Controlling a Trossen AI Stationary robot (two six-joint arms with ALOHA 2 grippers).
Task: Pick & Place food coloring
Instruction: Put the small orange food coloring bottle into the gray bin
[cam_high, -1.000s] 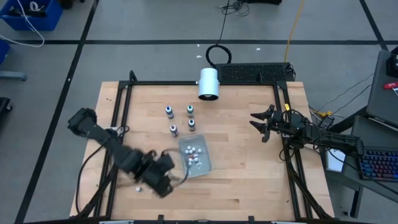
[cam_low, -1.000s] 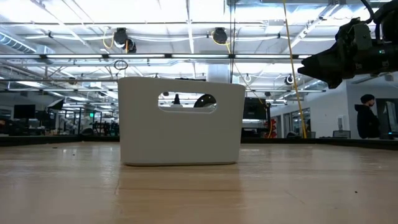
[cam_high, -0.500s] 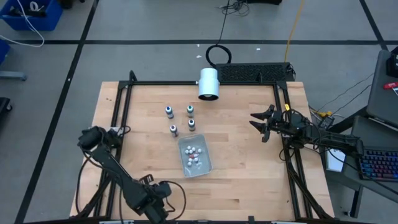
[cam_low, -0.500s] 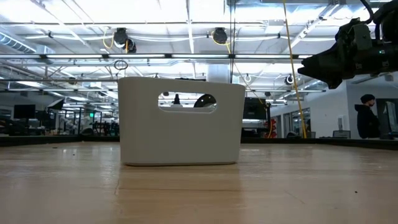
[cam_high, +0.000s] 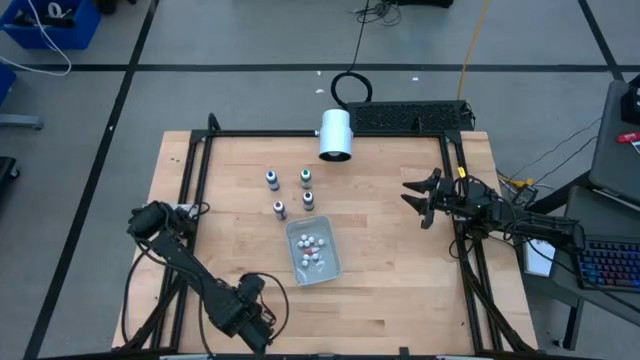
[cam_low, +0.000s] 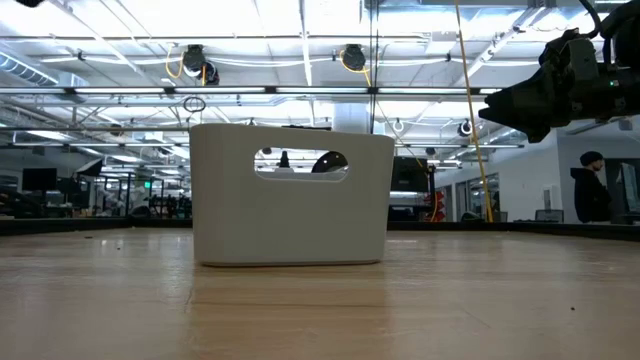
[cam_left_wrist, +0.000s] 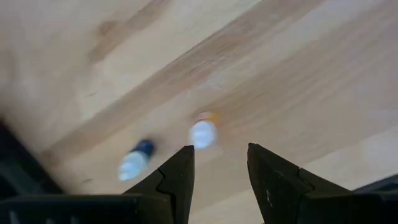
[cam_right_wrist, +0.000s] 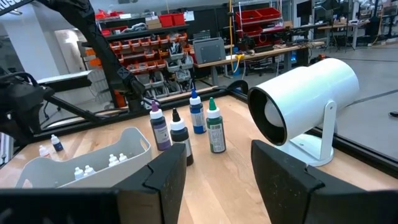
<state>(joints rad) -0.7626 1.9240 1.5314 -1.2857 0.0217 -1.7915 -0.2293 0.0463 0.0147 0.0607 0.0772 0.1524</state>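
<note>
High view: the food coloring, four small upright bottles with dark bodies and caps (cam_high: 290, 192), stands in a loose cluster on the light wooden table (cam_high: 400, 270), between a big white cylinder (cam_high: 335, 135) at the far edge and a pale plastic bin (cam_high: 292, 232) with little white balls (cam_high: 310, 247) inside. None of them is in the bin yet, so I'd guess that's where they go. The left gripper (cam_high: 250, 320) is down at the near edge, well apart from the bottles; the right gripper (cam_high: 420, 200) waits off to their right, pointed their way. Low view: mostly the bin's white wall with its handle cutout (cam_low: 290, 195) blocking the bottles, right gripper (cam_low: 540, 95) hanging high. Left wrist view: its fingers (cam_left_wrist: 180, 180) stand narrowly apart with nothing between, over two blurry little bottle-like things standing on the wood, both white-capped, one blue-bodied, one orange-bodied (cam_left_wrist: 203, 130). Right wrist view: fingers (cam_right_wrist: 168, 180) spread moderately, empty, lined up toward the purple (cam_right_wrist: 160, 130), dark (cam_right_wrist: 180, 140), blue (cam_right_wrist: 197, 115) and green (cam_right_wrist: 215, 130) bottles, bin (cam_right_wrist: 134, 140) just beside them. The bottles carry labels, but they're too small to read.
</note>
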